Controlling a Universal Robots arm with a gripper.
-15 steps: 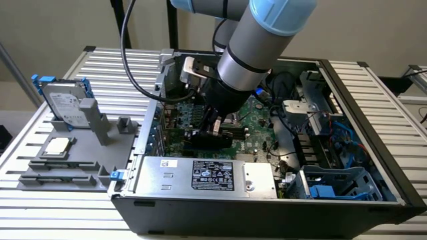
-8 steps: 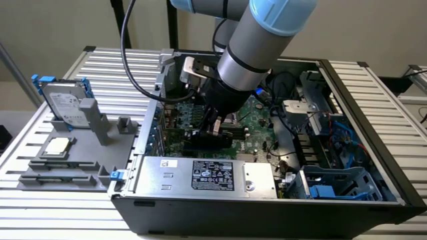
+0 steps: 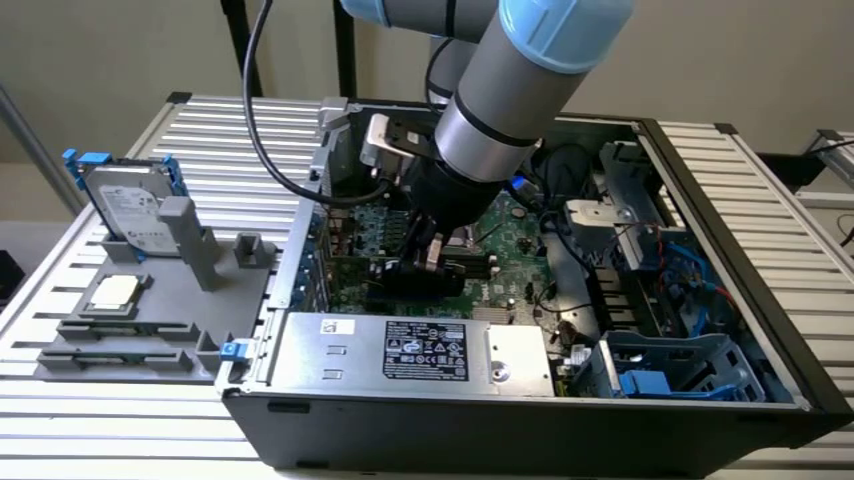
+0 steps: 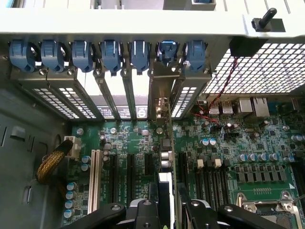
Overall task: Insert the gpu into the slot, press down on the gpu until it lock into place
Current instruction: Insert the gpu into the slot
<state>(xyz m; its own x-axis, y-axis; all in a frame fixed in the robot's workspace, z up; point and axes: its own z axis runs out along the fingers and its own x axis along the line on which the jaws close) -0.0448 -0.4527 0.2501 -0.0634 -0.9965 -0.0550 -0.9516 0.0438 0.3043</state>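
**Claw (image 4: 167, 212):** clenched on the gpu (image 4: 166, 162), with one finger (image 4: 143, 214) against each face. The card is held edge-on and upright over the motherboard (image 4: 119, 138). It runs from between the jaws away toward the rear panel. The slot lies under the card's lower edge, and whether that edge has entered it cannot be told.

**Directly beside the claw:** black expansion slots (image 4: 129, 171) run parallel to the card on both sides.
- If the card is offset sideways, its contacts could be driven onto the board or a neighbouring connector, and bent when pressed.
- The grip is judged to sit toward one end of the card. Force applied there could seat that end and leave the far end raised, so the lock would not be engaged.

**Further out from the claw:** capacitors (image 4: 208, 141) and red wires (image 4: 214, 114) stand near the card and could be struck if it is tilted.

**Farthest from the claw:** the card's metal bracket (image 4: 161, 83) is seen at the open bay among the blue retaining clips (image 4: 140, 52). A bracket tongue caught on the panel edge would stop the descent. Further pressure could then flex the card or let it slip in the jaws.
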